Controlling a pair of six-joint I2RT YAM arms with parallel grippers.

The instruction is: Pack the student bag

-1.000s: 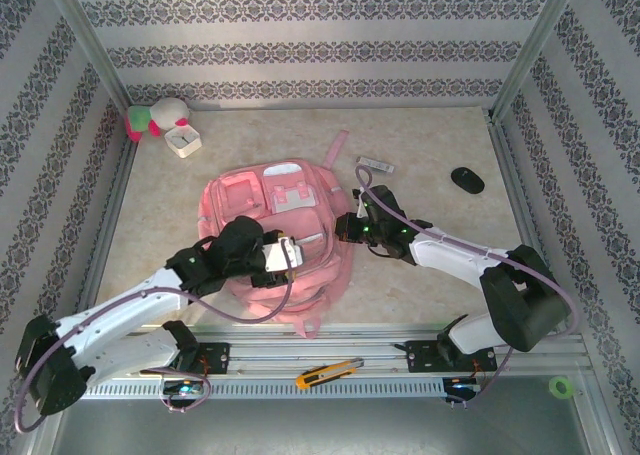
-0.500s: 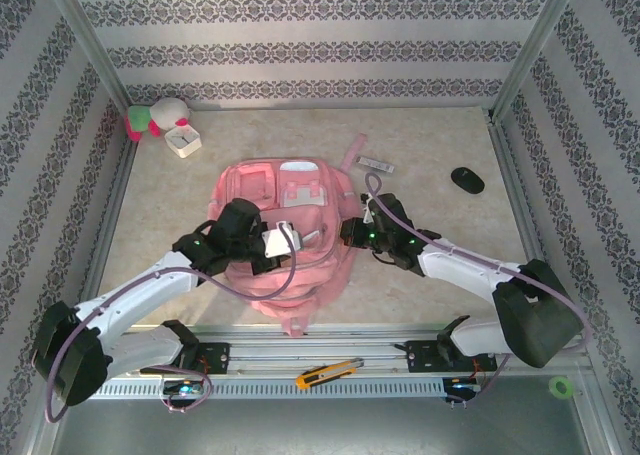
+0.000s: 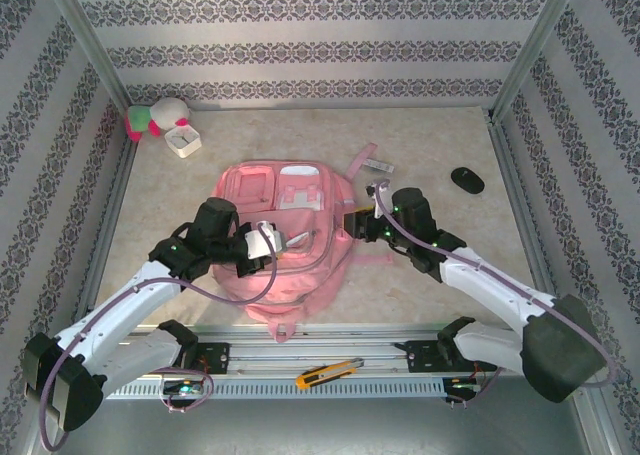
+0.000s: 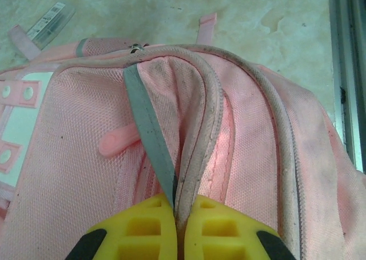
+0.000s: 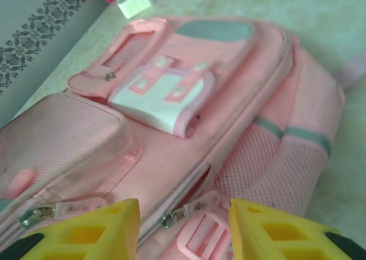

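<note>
We've got the student bag (image 3: 320, 265) in soft pink with white front patches and grey bands on its side, set against a cream, cloudy-marbled table (image 3: 430, 145). Bright yellow on the left gripper (image 4: 176, 228) and right gripper (image 5: 184, 217), and the walls (image 3: 300, 45) run pale grey with dark floral stripes. We also spot a white, pink and green plush toy (image 3: 165, 115), then a black mouse (image 3: 467, 180) and a yellow-and-black utility knife (image 3: 328, 373).

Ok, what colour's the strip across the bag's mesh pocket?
Grey: the strip crosses the pink mesh of the student bag; clearest in the right wrist view.
</note>
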